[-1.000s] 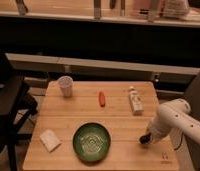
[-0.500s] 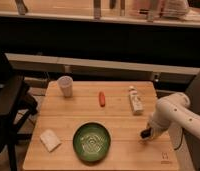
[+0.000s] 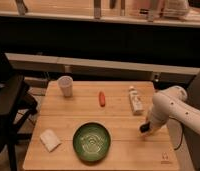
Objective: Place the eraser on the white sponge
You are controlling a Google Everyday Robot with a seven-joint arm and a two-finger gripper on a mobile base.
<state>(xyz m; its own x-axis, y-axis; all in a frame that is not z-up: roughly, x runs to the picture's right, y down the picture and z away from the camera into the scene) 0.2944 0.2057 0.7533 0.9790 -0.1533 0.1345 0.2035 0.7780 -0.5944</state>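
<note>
White sponge (image 3: 49, 139) front-left, hand (image 3: 144, 128) by right edge

Matt gripper (image 3: 144, 128) over smooth wooden table (image 3: 118, 116)

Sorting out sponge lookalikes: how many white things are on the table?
3: the white sponge front-left, the cup back-left, the labelled tube back-right. The gripper, low at far right, may hide something small.
</note>
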